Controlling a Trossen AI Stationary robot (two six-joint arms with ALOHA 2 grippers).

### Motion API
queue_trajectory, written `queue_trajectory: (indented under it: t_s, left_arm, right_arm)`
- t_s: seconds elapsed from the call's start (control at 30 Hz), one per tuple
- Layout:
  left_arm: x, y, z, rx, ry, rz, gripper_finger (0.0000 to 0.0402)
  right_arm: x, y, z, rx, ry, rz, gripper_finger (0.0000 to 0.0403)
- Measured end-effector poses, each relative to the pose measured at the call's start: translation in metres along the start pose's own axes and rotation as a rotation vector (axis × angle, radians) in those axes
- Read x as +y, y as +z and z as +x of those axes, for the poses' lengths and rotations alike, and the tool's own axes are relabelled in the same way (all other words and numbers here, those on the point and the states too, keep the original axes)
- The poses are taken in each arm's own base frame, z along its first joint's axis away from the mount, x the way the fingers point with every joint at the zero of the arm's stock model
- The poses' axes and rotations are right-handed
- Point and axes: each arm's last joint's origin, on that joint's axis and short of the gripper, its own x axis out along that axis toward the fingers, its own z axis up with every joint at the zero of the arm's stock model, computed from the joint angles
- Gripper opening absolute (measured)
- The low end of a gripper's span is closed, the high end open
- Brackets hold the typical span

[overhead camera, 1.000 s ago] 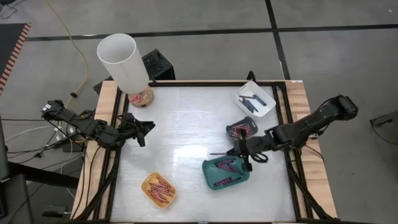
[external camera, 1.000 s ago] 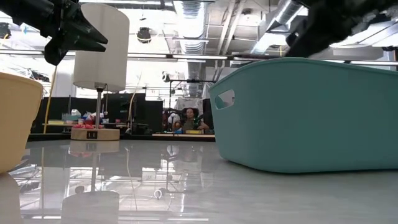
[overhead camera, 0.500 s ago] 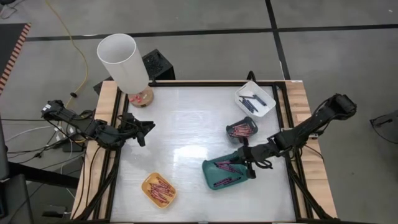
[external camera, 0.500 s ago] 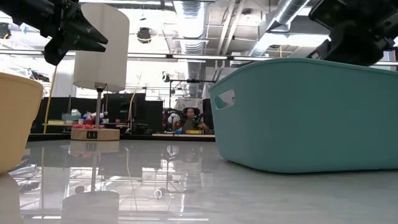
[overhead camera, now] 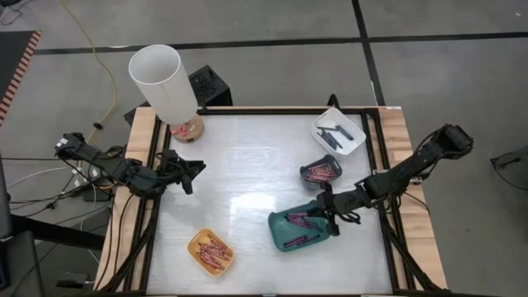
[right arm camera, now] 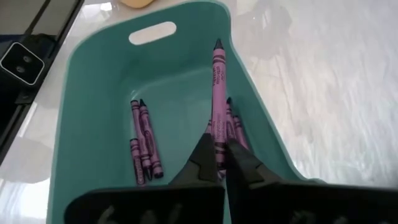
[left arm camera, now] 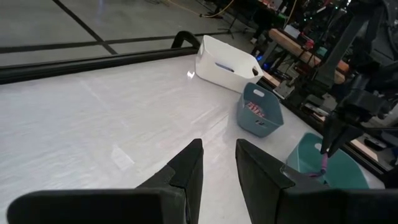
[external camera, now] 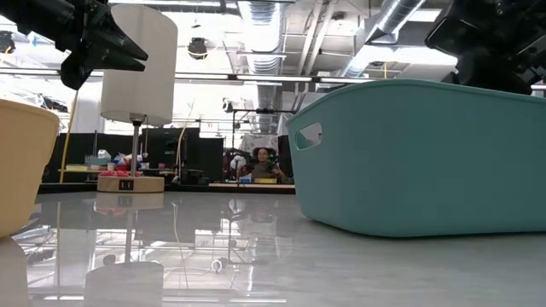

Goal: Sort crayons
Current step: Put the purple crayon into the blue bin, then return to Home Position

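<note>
Crayons (right arm camera: 147,142), paper-wrapped purple sticks, show inside the smooth teal tray (right arm camera: 93,118) from the right gripper (right arm camera: 217,163), clamped on one; left gripper (left arm camera: 217,171) jaws apart.

Teal tray (external camera: 426,158) cut off at right in low view, its contents hidden

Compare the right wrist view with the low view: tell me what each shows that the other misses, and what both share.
Only the right wrist view: the right gripper shut on a purple crayon, held over the teal tray's inside, where other purple crayons lie.

Only the low view: the lamp at the table's far edge, the left gripper hanging high, and a person seated in the room behind.

Both: the teal tray, part of the yellow tray and the glossy white table.
</note>
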Motion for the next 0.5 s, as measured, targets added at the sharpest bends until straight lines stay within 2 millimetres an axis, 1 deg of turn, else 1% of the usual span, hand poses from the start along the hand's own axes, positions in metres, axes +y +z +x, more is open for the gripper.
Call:
queue_trajectory:
  t_s: [0.1, 0.33, 0.5]
  left_arm:
    - [0.0000, 0.0000, 0.0000, 0.000, 0.000, 0.002, 0.0085]
    - [0.0000, 0.0000, 0.0000, 0.000, 0.000, 0.003, 0.0085]
    - [0.0000, 0.0000, 0.0000, 0.000, 0.000, 0.003, 0.0085]
  right_arm:
    - [0.0000, -0.0001, 0.0000, 0.001, 0.000, 0.015, 0.0021]
    - [-0.0001, -0.0002, 0.0000, 0.003, -0.001, 0.036, 0.0069]
    - [-0.0002, 0.0007, 0.0001, -0.006, 0.001, 0.034, 0.0078]
